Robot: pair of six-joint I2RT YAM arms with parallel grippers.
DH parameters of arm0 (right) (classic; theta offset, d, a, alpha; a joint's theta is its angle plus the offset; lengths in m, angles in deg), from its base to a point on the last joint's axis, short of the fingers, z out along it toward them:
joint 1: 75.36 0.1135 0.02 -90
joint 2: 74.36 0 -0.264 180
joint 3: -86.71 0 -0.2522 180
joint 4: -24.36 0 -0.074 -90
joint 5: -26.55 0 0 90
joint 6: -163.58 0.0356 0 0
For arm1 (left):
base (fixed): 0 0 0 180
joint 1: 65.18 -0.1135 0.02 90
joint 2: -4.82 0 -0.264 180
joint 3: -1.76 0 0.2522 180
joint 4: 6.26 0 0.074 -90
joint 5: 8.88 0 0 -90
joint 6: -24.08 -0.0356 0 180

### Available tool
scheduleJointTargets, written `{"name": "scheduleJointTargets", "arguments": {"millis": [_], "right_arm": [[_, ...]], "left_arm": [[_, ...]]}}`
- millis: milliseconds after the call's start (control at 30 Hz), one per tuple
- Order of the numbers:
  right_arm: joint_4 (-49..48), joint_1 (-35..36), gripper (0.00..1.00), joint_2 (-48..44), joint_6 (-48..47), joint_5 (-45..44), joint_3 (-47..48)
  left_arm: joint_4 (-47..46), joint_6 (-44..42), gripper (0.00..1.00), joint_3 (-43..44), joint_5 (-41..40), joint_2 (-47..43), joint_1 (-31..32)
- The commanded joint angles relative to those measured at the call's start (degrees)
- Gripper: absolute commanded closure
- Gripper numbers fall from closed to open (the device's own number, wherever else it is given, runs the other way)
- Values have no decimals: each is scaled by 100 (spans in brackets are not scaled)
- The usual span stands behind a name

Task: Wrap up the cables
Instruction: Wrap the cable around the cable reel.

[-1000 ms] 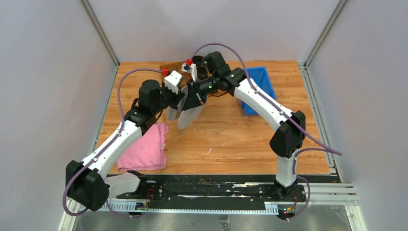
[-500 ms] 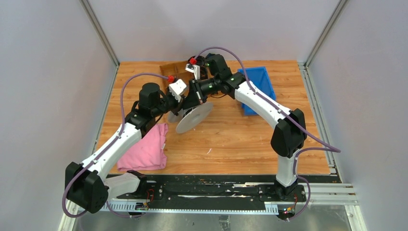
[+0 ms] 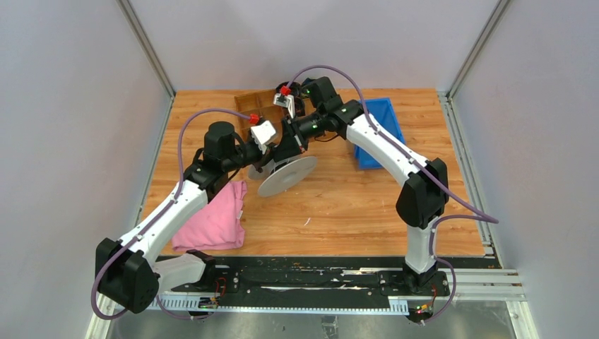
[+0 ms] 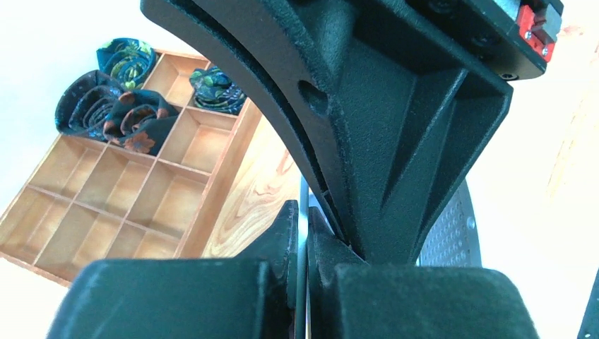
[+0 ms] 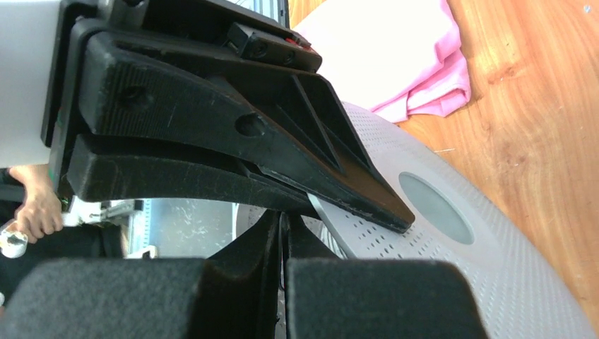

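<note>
Since a second ago the grey perforated disc (image 3: 286, 176) has been turned to show more of its face, held tilted above the surface (image 3: 339, 208)
The disc's far rim is gripped by both arms: the jaws of the left gripper (image 4: 302, 222) are closed on its thin edge, and those of the right gripper (image 5: 282, 229) are pressed to a slit on the rim just beside them. The cables cannot be made out in any view. A pink cloth (image 3: 212, 219) is seen beside the left arm

You're looking at: pale grey disc (image 3: 286, 176), dot-perforated; pink cloth (image 3: 212, 219); blue bin (image 3: 381, 131); dark navy ties (image 4: 106, 113), floral-printed; tan wooden tray (image 4: 166, 205); wood-grain table (image 3: 339, 205).
</note>
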Motion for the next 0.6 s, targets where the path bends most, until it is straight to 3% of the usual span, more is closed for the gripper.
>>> {"name": "scheduleJointTargets", "arguments": {"millis": [0,200,567], "right_arm": [[719,-135,99,177,-1399,209,619],[1510,-166,99,469,-2288,39,1057],[1663,-181,99,147,-3240,-309,641]], "left_arm": [[-76,-108,100,57,526,-127,47],[-62,-13,100,65,541,-132,47],[-110,335,100,177,634,-95,-3]]}}
